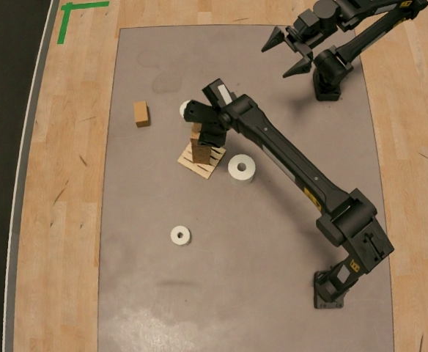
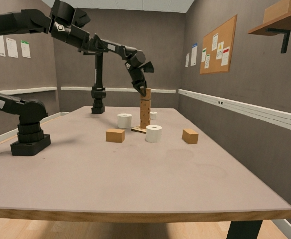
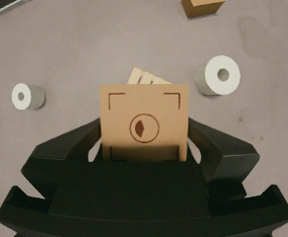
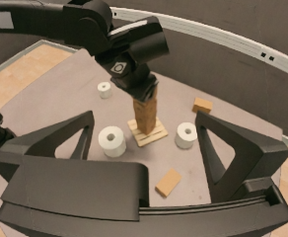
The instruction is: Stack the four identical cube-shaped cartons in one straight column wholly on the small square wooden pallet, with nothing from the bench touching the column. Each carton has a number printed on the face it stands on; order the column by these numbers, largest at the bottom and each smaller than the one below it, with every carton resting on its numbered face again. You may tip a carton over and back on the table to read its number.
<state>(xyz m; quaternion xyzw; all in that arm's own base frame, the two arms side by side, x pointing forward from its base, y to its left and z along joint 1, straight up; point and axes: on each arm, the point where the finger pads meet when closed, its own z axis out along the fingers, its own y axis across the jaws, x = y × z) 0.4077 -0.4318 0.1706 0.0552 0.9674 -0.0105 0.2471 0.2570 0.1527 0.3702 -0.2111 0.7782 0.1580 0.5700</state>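
Top: left gripper (image 1: 212,138) (image 2: 143,90) (image 3: 144,126) (image 4: 147,93) is over the pallet (image 1: 207,174) (image 2: 135,129) (image 3: 133,77) (image 4: 145,141), partly hiding the held carton (image 1: 196,133) (image 2: 146,94) (image 3: 144,106); three stacked cartons (image 1: 201,154) (image 2: 144,114) (image 4: 145,118) stand on the pallet; right gripper (image 1: 272,63) (image 2: 95,46) (image 4: 144,114) is well apart from them, fully open, nothing held; small roll (image 1: 174,235) (image 2: 153,116) (image 3: 35,97) (image 4: 104,91) well apart from the pallet. Exterior: held carton sits right above the three, thin dark line between, can't tell if it touches; large roll (image 1: 250,168) (image 2: 124,121) (image 4: 112,147) and medium roll (image 2: 154,135) (image 3: 231,76) (image 4: 184,142) near the pallet; two brown blocks, one (image 2: 114,136) (image 4: 169,183) left of the medium roll, one (image 1: 141,114) (image 2: 190,136) (image 3: 202,7) (image 4: 202,106) right. Left wrist: fingers about half open, clamped on opposite sides of the carton; round mark and corner brackets on its visible face. Right wrist: jaws wide apart; column upright on the pallet, rolls either side; printed numbers not readable.
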